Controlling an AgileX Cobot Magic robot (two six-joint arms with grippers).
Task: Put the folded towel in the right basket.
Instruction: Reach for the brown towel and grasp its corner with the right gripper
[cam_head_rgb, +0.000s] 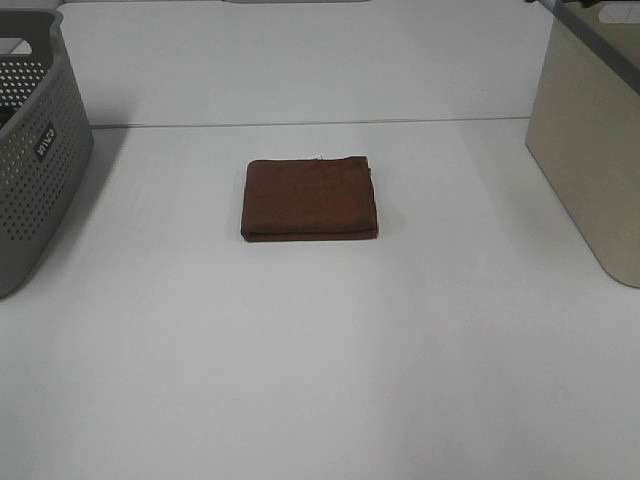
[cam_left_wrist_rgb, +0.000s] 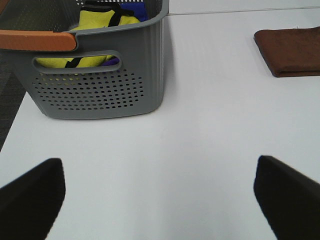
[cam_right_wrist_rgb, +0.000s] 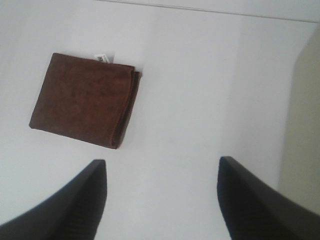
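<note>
The folded brown towel (cam_head_rgb: 310, 199) lies flat on the white table (cam_head_rgb: 320, 360), near the middle. It also shows in the left wrist view (cam_left_wrist_rgb: 292, 51) and in the right wrist view (cam_right_wrist_rgb: 85, 99) with a small white tag at one edge. The right basket (cam_head_rgb: 592, 140) is beige and stands at the table's right edge. Neither gripper appears in the high view. My left gripper (cam_left_wrist_rgb: 160, 197) is open and empty above bare table. My right gripper (cam_right_wrist_rgb: 162, 200) is open and empty, apart from the towel.
A grey perforated basket (cam_head_rgb: 35, 150) stands at the left edge; the left wrist view (cam_left_wrist_rgb: 100, 85) shows yellow and blue cloth inside it and an orange handle (cam_left_wrist_rgb: 37, 40). A seam (cam_head_rgb: 310, 124) crosses the table behind the towel.
</note>
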